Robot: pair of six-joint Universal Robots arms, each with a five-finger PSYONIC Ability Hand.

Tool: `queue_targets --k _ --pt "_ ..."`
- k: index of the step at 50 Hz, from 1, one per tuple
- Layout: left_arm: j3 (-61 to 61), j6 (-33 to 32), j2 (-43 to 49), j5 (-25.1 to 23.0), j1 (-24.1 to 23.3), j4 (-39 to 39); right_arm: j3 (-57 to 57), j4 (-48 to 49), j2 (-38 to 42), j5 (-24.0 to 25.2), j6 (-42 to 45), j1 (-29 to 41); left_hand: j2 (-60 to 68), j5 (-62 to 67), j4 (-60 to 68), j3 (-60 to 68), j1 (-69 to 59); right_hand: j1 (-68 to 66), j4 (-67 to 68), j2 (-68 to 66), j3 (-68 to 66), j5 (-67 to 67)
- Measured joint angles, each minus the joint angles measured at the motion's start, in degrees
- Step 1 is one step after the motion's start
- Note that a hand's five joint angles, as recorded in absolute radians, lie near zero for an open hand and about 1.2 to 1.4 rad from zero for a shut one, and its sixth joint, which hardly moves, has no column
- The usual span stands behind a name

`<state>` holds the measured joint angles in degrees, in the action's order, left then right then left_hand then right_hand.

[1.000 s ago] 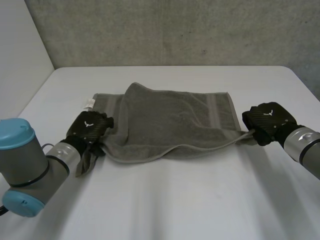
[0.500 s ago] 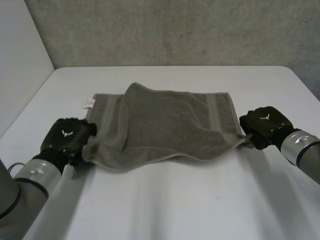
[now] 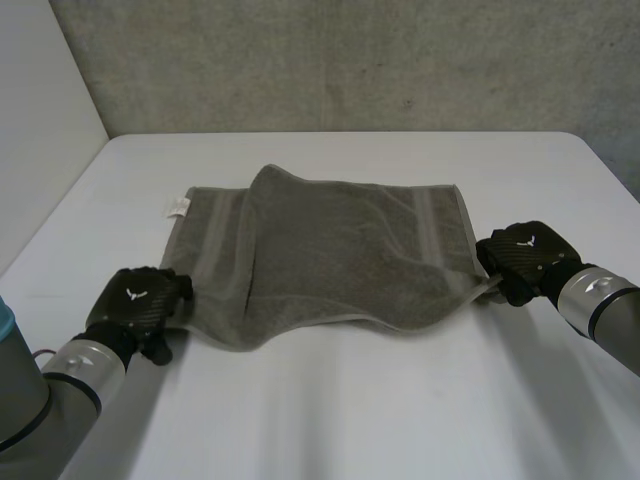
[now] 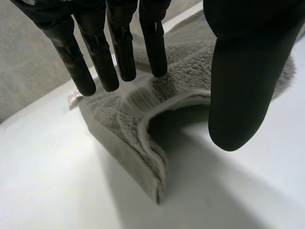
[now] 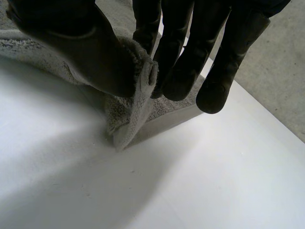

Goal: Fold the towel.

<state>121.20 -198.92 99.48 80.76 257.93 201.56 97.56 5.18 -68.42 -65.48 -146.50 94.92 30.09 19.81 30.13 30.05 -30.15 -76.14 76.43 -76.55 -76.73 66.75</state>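
Note:
A grey towel (image 3: pixel 340 245) lies on the white table (image 3: pixel 350 410), its front part doubled back over the rest with a raised fold near the back left. My left hand (image 3: pixel 138 300) sits just off the towel's front left corner. In the left wrist view the left hand (image 4: pixel 243 71) is open, with straight fingers (image 4: pixel 119 43) above the towel edge (image 4: pixel 143 109) and touching nothing. My right hand (image 3: pixel 520 257) is at the front right corner. There the thumb (image 5: pixel 81 47) and fingers pinch the towel's corner (image 5: pixel 136 90), lifted slightly off the table.
A small white tag (image 3: pixel 177 207) sticks out at the towel's back left corner. A grey wall stands behind the table's far edge. Bare table surface lies in front of the towel and on both sides.
My left hand has let go of the front left corner and drawn back toward the front edge. That corner now lies rumpled. The right hand shifted slightly, still pinching its corner.

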Motion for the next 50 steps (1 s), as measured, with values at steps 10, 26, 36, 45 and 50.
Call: queue_targets --k 10,26,36,45,50 --pt "-0.44 0.02 0.65 -0.01 0.04 5.1 0.19 0.01 0.25 0.01 0.21 0.0 0.02 0.27 0.01 0.01 0.0 0.0 0.0 0.0 0.0 0.0" --pt "-4.65 -0.92 8.71 0.16 -0.14 6.95 0.27 0.15 0.31 0.09 0.03 -0.19 2.07 2.39 2.01 2.11 -2.05 0.0 0.0 0.0 0.0 0.0" --pt "-6.39 -0.98 11.01 0.32 -0.24 6.99 0.26 0.35 0.31 0.09 -0.19 -0.5 4.72 5.0 4.59 4.73 -4.72 0.0 0.0 0.0 0.0 0.0" --pt "-6.86 -1.03 12.8 0.2 -0.32 8.89 0.26 0.36 0.31 0.07 -0.21 -0.48 4.74 5.0 4.66 4.76 -4.71 0.0 0.0 0.0 0.0 0.0" --pt "-7.49 -1.04 13.78 0.18 -0.31 11.46 0.26 0.35 0.31 0.03 -0.25 -0.43 3.95 4.07 3.94 3.98 -3.92 0.0 0.0 0.0 0.0 0.0"
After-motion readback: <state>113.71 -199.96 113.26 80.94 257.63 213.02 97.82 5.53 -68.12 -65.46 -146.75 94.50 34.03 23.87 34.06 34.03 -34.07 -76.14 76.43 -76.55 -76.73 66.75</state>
